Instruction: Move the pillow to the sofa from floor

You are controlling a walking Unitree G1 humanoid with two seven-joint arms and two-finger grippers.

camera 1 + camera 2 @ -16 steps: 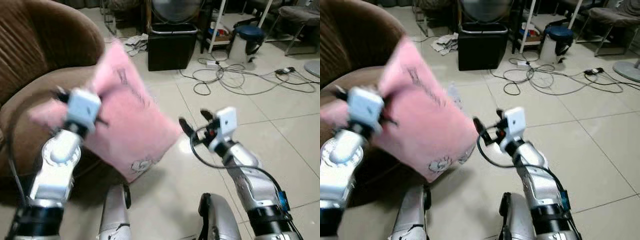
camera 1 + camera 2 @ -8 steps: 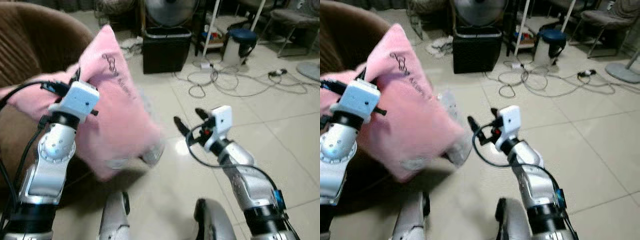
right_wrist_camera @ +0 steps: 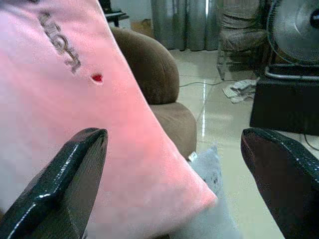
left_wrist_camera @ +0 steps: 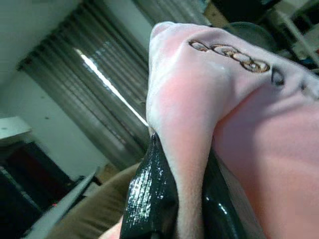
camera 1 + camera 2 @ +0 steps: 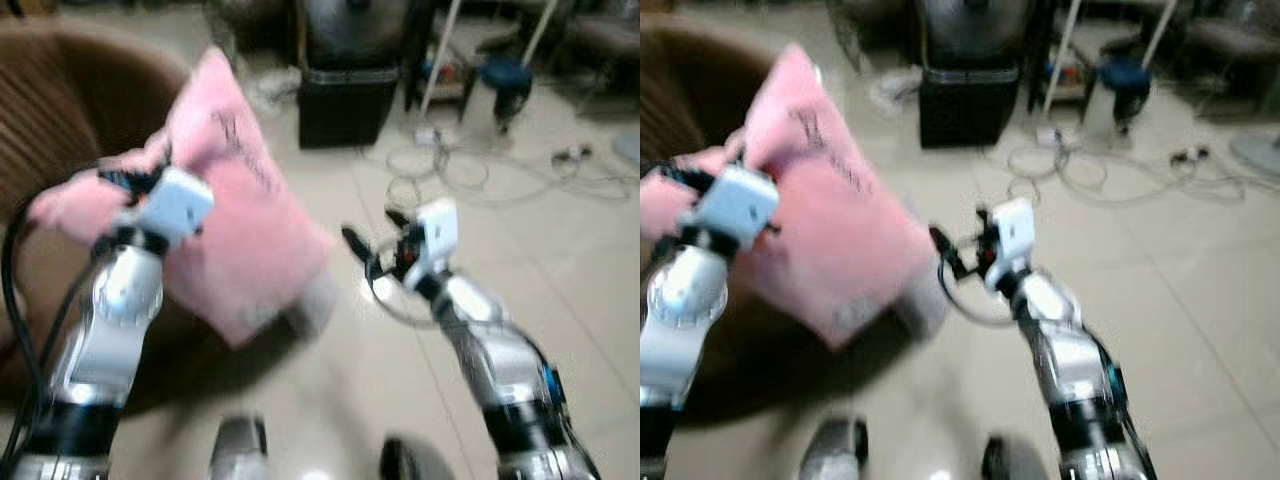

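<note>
A brown sofa (image 5: 60, 130) is seen at the left, its rounded arm and seat partly hidden behind a pink pillow (image 5: 250, 230) that is held clear of the tiled floor (image 5: 560, 260). The pillow is gripped at one upper corner by the left claw (image 4: 174, 199); in the left wrist view a fold of pink fabric is pinched tightly between the two black fingers (image 4: 144, 199). The rest of the pillow hangs down and to the right, its lower corner above the floor just beside the sofa's front edge. To the right of it the right claw (image 5: 372, 232) is held up, spread wide and empty, its fingertips near the pillow's edge but apart from it; in the right wrist view the pink fabric is seen between and beyond the two splayed fingers (image 3: 75, 179). Behind, a black box (image 5: 345, 105), loose cables (image 5: 450, 170) and a fan (image 3: 294, 30) are seen on the floor, all blurred.

The carrying step is judged to be in hand: the pillow is lifted but not yet laid down. The next move is judged to call for the pillow to be swung further left over the seat, lowered until it is borne by the cushion, and only then released.
</note>
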